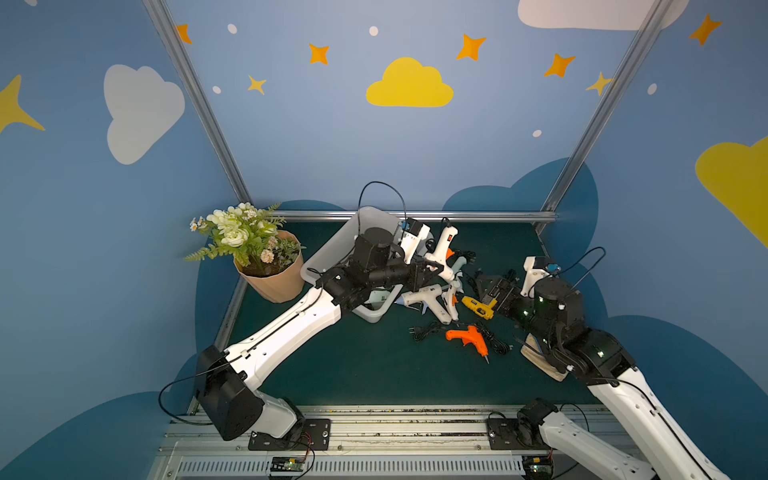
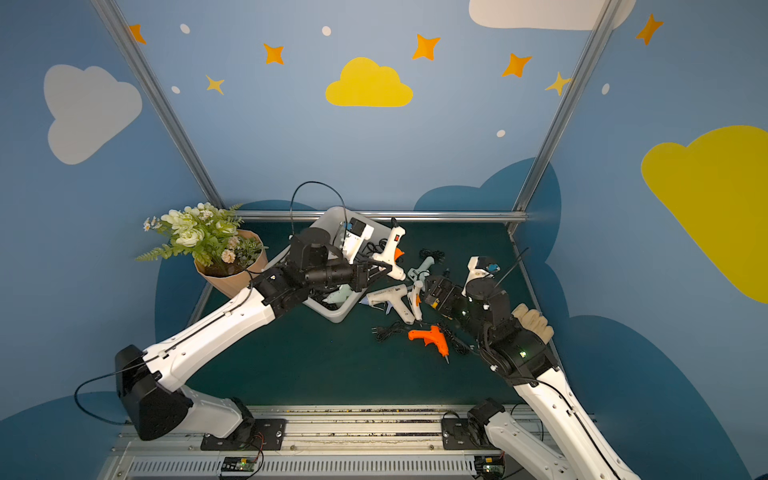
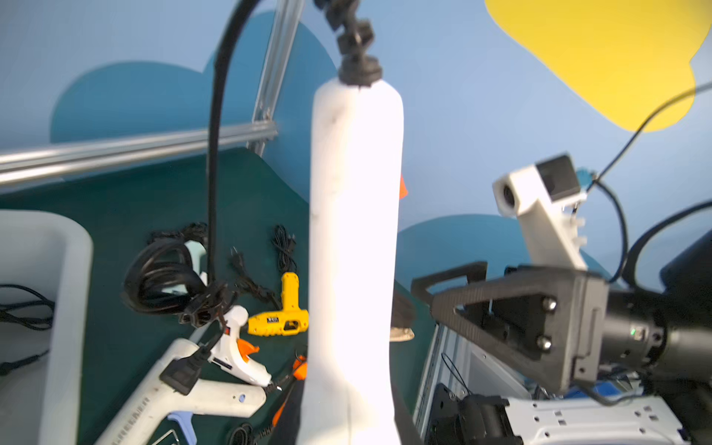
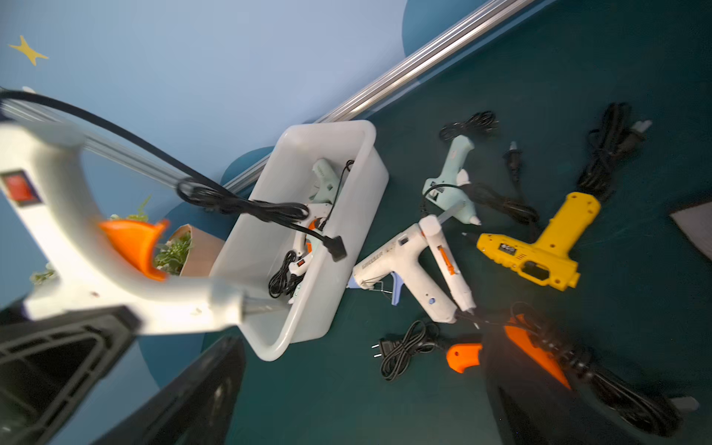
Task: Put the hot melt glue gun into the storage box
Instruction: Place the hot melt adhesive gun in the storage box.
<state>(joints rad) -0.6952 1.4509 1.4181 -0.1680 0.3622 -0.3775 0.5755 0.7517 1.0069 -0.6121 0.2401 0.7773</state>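
My left gripper (image 1: 432,268) (image 2: 380,270) is shut on a white hot melt glue gun (image 1: 442,249) (image 2: 390,249) with an orange trigger, held in the air over the right-hand rim of the white storage box (image 1: 328,249) (image 2: 340,318). In the left wrist view the gun's white handle (image 3: 354,231) rises from the left gripper (image 3: 346,408). The right wrist view shows the gun (image 4: 96,269) beside the box (image 4: 319,308), its black cord (image 4: 250,204) hanging over the tub. My right gripper (image 1: 490,286) (image 4: 358,404) stands open and empty to the right of the gun.
Several small glue guns (image 4: 323,181) lie in the box. On the green mat lie a large white gun (image 1: 424,299), a mint one (image 1: 459,266), a yellow one (image 1: 478,307) and an orange one (image 1: 467,338), with loose black cords. A flower pot (image 1: 274,282) stands left of the box.
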